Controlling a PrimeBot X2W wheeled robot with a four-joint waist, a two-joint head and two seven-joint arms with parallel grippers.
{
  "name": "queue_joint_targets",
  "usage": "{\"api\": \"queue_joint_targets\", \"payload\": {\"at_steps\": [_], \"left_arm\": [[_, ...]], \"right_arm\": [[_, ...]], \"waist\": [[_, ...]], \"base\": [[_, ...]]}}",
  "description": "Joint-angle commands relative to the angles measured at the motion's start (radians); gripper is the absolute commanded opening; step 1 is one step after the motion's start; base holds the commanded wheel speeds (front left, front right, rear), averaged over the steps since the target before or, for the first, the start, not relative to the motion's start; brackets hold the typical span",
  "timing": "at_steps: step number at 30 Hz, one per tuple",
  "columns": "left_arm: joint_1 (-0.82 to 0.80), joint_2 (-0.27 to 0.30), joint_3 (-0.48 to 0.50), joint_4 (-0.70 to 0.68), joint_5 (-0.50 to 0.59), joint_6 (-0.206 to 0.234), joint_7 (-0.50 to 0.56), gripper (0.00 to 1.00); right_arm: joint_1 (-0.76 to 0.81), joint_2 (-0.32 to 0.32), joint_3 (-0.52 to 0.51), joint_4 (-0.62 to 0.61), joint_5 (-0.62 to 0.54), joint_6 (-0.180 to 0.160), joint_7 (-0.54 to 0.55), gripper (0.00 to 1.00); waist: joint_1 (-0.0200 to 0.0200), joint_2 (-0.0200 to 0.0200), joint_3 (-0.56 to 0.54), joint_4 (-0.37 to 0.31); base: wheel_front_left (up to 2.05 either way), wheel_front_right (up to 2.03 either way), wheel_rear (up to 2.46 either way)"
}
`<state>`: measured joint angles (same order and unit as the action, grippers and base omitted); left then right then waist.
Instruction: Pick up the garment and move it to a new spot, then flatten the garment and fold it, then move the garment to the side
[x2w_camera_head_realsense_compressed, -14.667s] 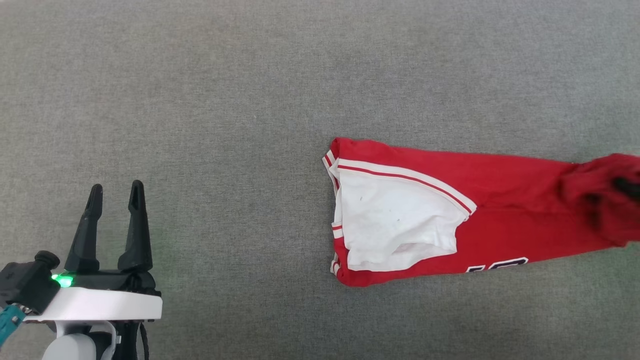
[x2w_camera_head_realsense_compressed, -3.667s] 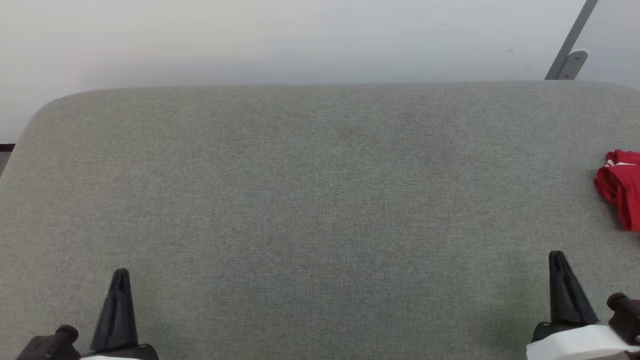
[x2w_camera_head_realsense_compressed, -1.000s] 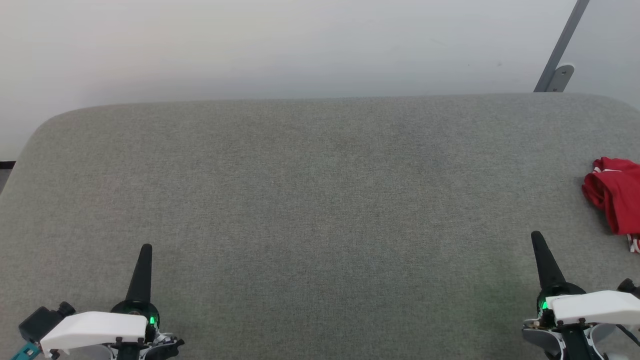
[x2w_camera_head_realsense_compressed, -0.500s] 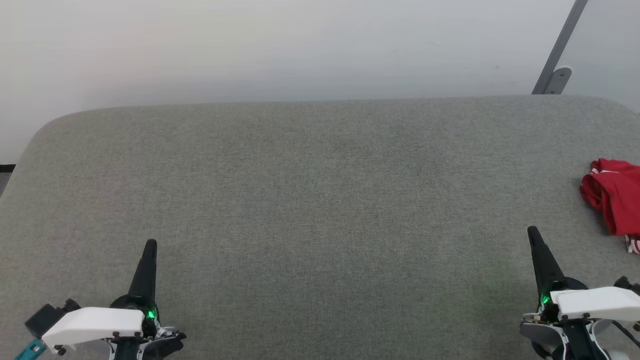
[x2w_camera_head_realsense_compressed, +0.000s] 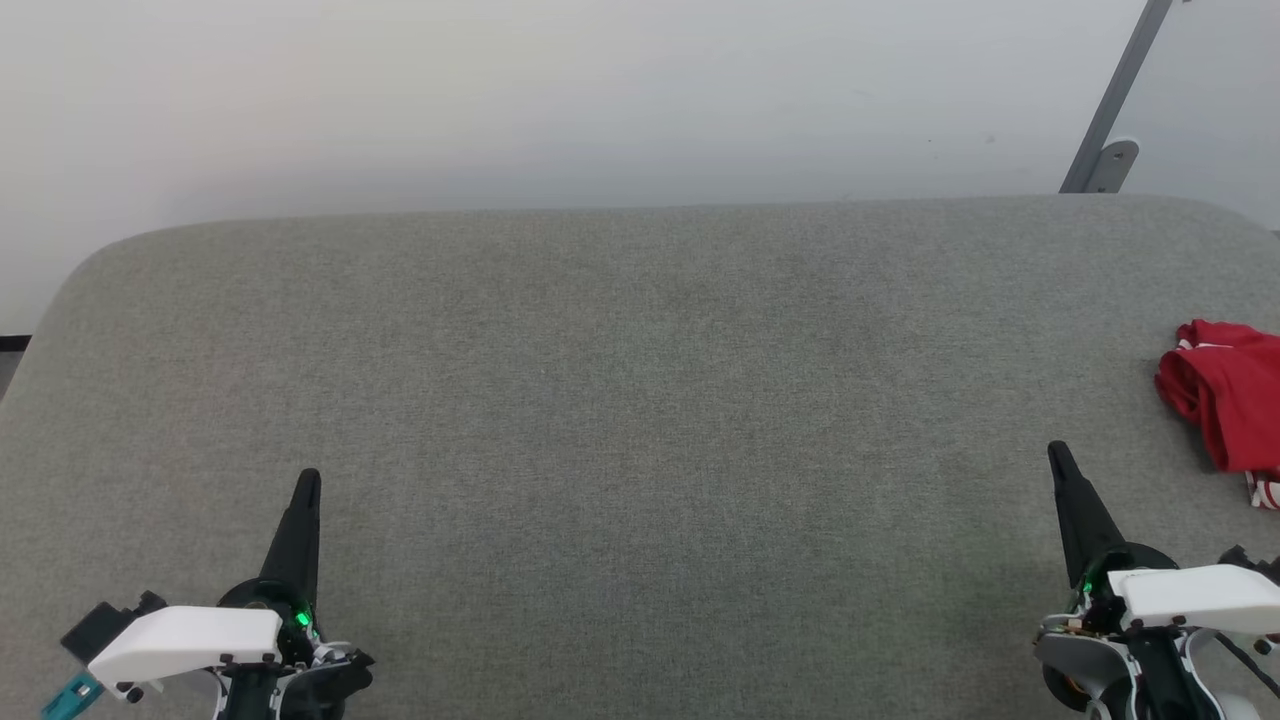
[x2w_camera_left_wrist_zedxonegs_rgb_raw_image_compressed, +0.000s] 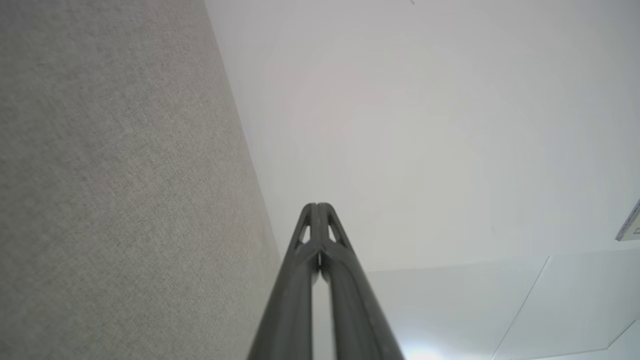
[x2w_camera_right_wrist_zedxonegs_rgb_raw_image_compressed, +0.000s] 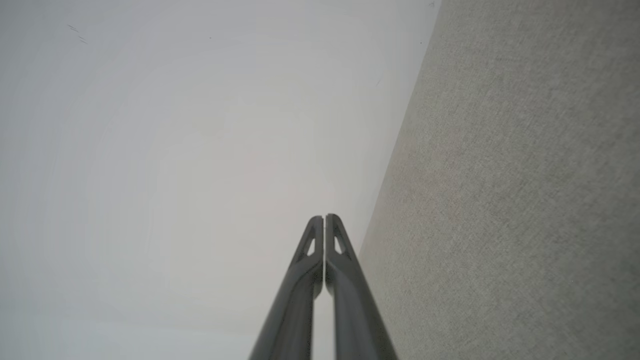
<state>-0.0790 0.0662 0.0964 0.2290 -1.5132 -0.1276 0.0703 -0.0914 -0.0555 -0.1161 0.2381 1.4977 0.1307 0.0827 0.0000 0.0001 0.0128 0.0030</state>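
**Lying folded at the right edge of the table (x2w_camera_head_realsense_compressed: 600, 380): the garment (x2w_camera_head_realsense_compressed: 1222, 398)**

Head view: you see the left gripper (x2w_camera_head_realsense_compressed: 306, 478) over the table's near-left part and the right gripper (x2w_camera_head_realsense_compressed: 1053, 450) over its near-right, near the garment but apart from it.

Left wrist view: its fingers (x2w_camera_left_wrist_zedxonegs_rgb_raw_image_compressed: 300, 260) press together, holding nothing.

Right wrist view: fingers (x2w_camera_right_wrist_zedxonegs_rgb_raw_image_compressed: 345, 270) likewise closed tight, empty, alongside the table.

Coarse grey woven cloth covers the table (x2w_camera_head_realsense_compressed: 640, 400); the garment (x2w_camera_head_realsense_compressed: 1225, 400) is soft red fabric. Left gripper (x2w_camera_head_realsense_compressed: 308, 478) and right gripper (x2w_camera_head_realsense_compressed: 1055, 450) are matt dark plastic, the bracket (x2w_camera_head_realsense_compressed: 1110, 163) dull grey metal, the wall (x2w_camera_head_realsense_compressed: 500, 90) smooth.
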Motion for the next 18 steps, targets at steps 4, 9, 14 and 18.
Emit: {"api": "queue_joint_targets", "payload": {"at_steps": [4, 9, 14, 18], "left_arm": [[-0.024, -0.001, 0.003, 0.006, -0.044, -0.005, 0.015, 0.0], [-0.028, -0.004, 0.004, 0.012, -0.084, -0.005, 0.027, 0.0], [-0.034, -0.007, 0.005, 0.016, -0.102, -0.005, 0.033, 0.0], [-0.036, -0.007, 0.006, 0.018, -0.113, -0.005, 0.037, 0.0]], "right_arm": [[-0.014, 0.005, 0.001, 0.004, 0.044, 0.0, 0.016, 0.0], [-0.019, 0.006, 0.002, 0.007, 0.084, 0.0, 0.026, 0.0], [-0.024, 0.006, 0.002, 0.008, 0.106, 0.0, 0.032, 0.0], [-0.022, 0.007, 0.002, 0.009, 0.116, 0.0, 0.035, 0.0]], "waist": [[0.0, -0.0001, -0.003, -0.001], [0.0, -0.0001, -0.006, -0.002], [0.0, -0.0001, -0.008, -0.003], [0.0, -0.0001, -0.01, -0.003]], "base": [[0.0, 0.0, 0.0], [0.0, 0.0, 0.0], [0.0, 0.0, 0.0], [0.0, 0.0, 0.0]]}}
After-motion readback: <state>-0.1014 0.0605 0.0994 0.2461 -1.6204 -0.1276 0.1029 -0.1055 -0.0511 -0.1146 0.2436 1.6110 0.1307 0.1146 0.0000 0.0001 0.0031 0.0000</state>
